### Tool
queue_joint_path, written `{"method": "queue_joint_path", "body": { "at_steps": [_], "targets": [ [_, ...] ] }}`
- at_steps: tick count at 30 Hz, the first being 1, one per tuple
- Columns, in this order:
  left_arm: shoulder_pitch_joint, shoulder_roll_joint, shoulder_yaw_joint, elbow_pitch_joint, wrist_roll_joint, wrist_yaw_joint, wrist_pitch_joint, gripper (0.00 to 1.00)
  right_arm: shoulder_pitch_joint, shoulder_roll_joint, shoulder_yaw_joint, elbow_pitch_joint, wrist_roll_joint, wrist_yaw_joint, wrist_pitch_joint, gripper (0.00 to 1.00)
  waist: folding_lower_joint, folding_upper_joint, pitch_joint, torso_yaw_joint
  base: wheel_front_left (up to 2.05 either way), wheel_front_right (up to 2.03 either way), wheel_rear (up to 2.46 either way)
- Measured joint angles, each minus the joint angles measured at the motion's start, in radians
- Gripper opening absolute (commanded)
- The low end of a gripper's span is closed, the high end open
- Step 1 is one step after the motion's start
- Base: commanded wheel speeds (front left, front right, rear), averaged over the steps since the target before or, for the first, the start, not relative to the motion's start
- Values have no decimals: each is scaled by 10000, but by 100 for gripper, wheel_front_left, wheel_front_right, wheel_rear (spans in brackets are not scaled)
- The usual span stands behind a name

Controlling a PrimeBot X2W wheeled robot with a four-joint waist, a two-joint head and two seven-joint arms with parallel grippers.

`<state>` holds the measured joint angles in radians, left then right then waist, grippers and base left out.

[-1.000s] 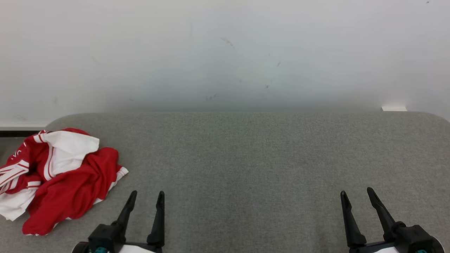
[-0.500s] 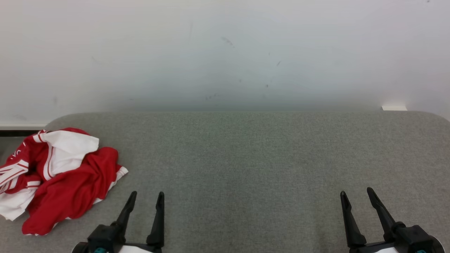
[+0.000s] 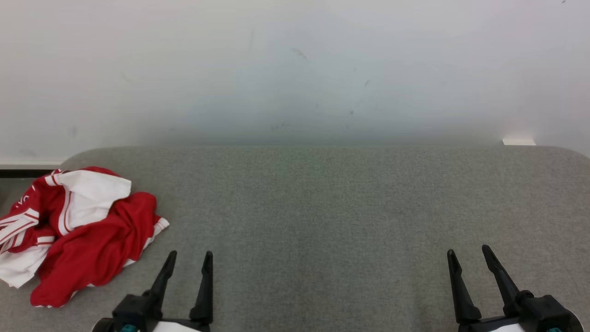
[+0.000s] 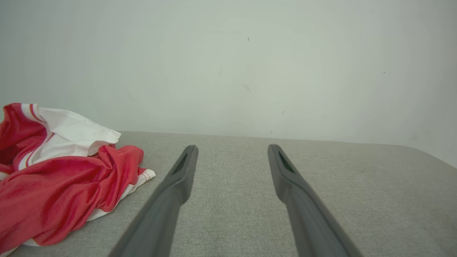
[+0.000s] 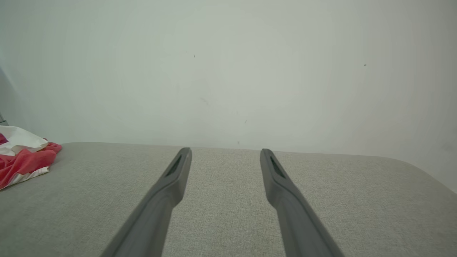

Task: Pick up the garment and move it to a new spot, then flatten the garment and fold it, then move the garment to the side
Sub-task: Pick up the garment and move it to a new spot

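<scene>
A crumpled red and white garment [image 3: 78,233] lies in a heap at the far left of the grey fabric surface [image 3: 322,207]; it also appears at the left in the left wrist view [image 4: 60,178] and at the far left edge in the right wrist view [image 5: 23,159]. My left gripper [image 3: 191,256] hovers open at the lower left, just right of the heap and apart from it, nothing between its fingers [image 4: 178,178]. Far from the garment, at the lower right, my right gripper [image 3: 468,252] is open and empty too, its fingers [image 5: 175,175] over bare fabric.
A pale wall [image 3: 295,69] rises directly behind the surface's rounded back edge. At the far left, beyond the surface's corner, a dark gap [image 3: 23,174] shows under a white ledge. A small white block [image 3: 518,141] sits at the back right.
Both grippers and the garment stay where they were; the picture has shifted only very slightly.
</scene>
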<state>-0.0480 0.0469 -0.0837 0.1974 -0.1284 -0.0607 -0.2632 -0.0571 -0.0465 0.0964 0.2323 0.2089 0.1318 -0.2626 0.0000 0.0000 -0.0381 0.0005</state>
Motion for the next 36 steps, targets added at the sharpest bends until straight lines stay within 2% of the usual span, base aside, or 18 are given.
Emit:
{"method": "queue_joint_path", "body": {
  "at_steps": [8, 14, 20, 36],
  "targets": [
    [-64, 0, 107, 21, 10, -23, 0, 100, 33, -4, 121, -79, 111, 0, -12, 100, 0, 0, -13, 235, 0, 0, 0],
    [-128, 0, 222, 36, 52, -31, -4, 100, 128, -12, 261, -107, 221, 0, -17, 100, 0, 0, -17, 806, 0, 0, 0],
    [-157, 2, 399, 148, 127, -86, -10, 100, 158, -12, 453, -190, 368, 0, -17, 100, 0, 0, 25, 1714, 0, 0, 0],
    [-244, 6, 1007, 286, 157, -58, -10, 100, 155, -13, 970, -320, 581, 0, -19, 100, 0, 0, 102, 4733, 0, 0, 0]
  ]
}}
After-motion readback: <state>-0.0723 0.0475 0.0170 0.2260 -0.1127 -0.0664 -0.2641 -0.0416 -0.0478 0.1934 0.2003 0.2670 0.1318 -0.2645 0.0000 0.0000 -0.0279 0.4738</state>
